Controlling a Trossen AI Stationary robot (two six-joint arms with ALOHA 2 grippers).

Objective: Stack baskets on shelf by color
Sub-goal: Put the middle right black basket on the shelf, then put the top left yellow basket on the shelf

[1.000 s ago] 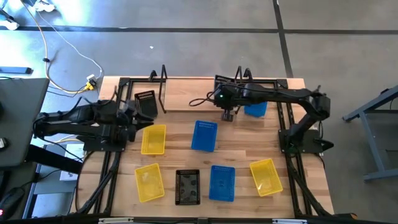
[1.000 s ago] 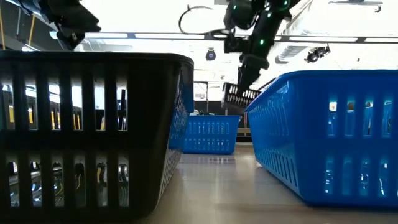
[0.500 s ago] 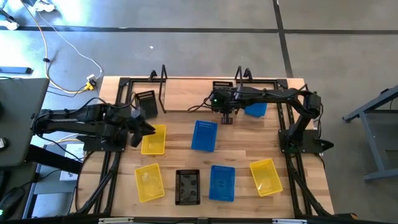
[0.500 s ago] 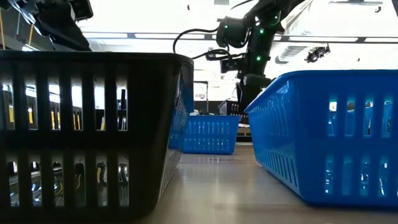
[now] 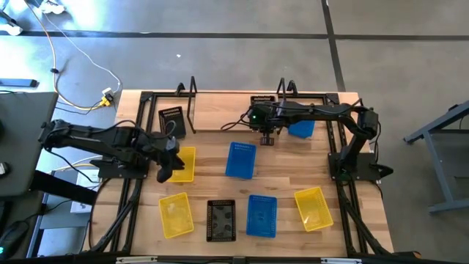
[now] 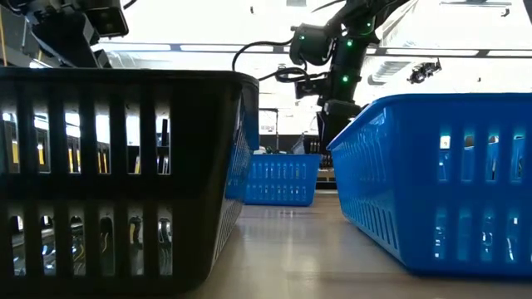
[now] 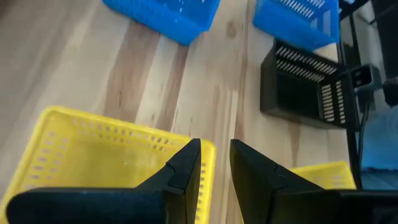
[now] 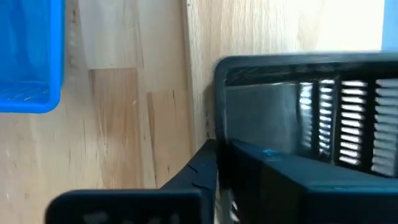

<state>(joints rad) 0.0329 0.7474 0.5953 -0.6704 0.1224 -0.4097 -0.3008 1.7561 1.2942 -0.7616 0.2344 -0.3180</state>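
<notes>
My left gripper (image 5: 163, 170) (image 7: 214, 150) is open by a narrow gap. It hangs over the left end of a yellow basket (image 5: 182, 163) (image 7: 106, 155), its fingers on either side of the rim corner; whether they touch it I cannot tell. My right gripper (image 5: 262, 111) (image 8: 227, 152) is shut on a black basket (image 5: 262, 100) (image 8: 305, 106) on the light-wood shelf (image 5: 220, 117) at the table's far side. Another black basket (image 5: 171, 121) stands by the shelf's left end frame. A blue basket (image 5: 301, 130) lies by its right end, partly under the right arm. My right gripper holds the black basket by one side wall (image 8: 249, 112), one finger (image 8: 199, 168) outside it and the other inside. It comes from the table's near side. The basket sits on the shelf plank, open side up. How far back the wall reaches is hidden by the gripper.
On the tabletop lie a blue basket (image 5: 241, 160) at the middle and a near row: yellow (image 5: 176, 214), black (image 5: 221, 220), blue (image 5: 261, 215), yellow (image 5: 313, 207). In the low view the near black (image 6: 125, 174) and blue (image 6: 440, 183) baskets block most of the scene.
My left gripper has swung from beside the black basket at the shelf's left end toward the near edge, coming over the yellow basket's end. My right gripper has moved down and toward the table's left, bringing the black basket from a tilted, lifted pose onto the shelf, then held still.
</notes>
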